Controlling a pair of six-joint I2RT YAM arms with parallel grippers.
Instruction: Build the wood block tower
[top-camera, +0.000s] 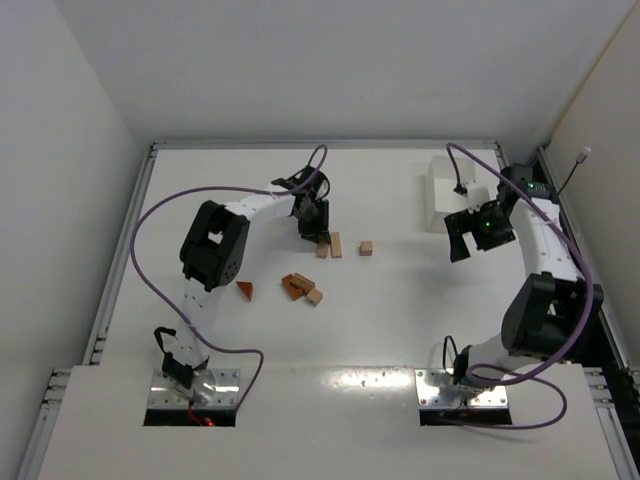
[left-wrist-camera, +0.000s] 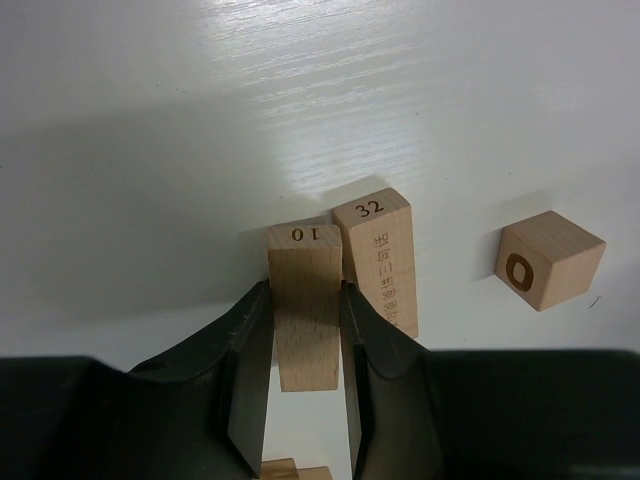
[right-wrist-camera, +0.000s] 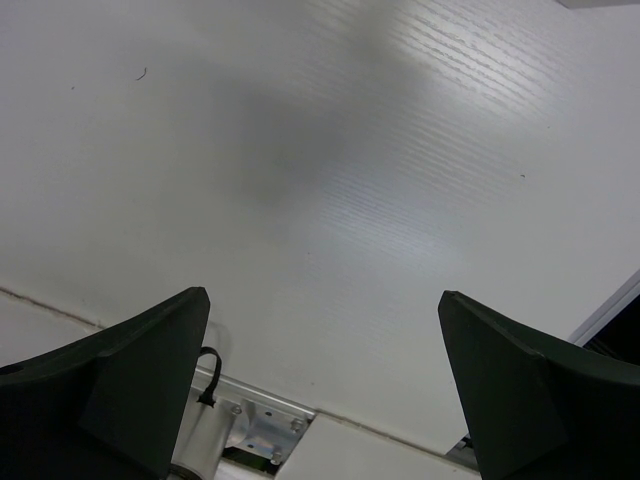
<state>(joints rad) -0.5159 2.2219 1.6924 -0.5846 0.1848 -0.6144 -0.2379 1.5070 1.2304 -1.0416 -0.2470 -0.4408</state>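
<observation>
My left gripper (top-camera: 314, 226) (left-wrist-camera: 304, 296) is shut on a pale tan bar (left-wrist-camera: 305, 325) marked "10", its pads pressing both long sides. A second tan bar (left-wrist-camera: 378, 255) marked "32" lies right beside it, touching or nearly touching. The two bars (top-camera: 330, 246) show just below the gripper in the top view. A tan cube (left-wrist-camera: 548, 262) (top-camera: 367, 247) sits apart to the right. Reddish-brown pieces (top-camera: 293, 285), a tan block (top-camera: 314, 296) and a reddish wedge (top-camera: 245, 290) lie nearer the arm bases. My right gripper (top-camera: 462, 246) (right-wrist-camera: 322, 296) is open and empty over bare table.
A white plastic tray (top-camera: 440, 190) stands at the back right, just behind the right gripper. The left arm's purple cable loops over the table's left side. The edge of another block (left-wrist-camera: 290, 468) shows under the left jaws. Raised table rims run along the back and sides.
</observation>
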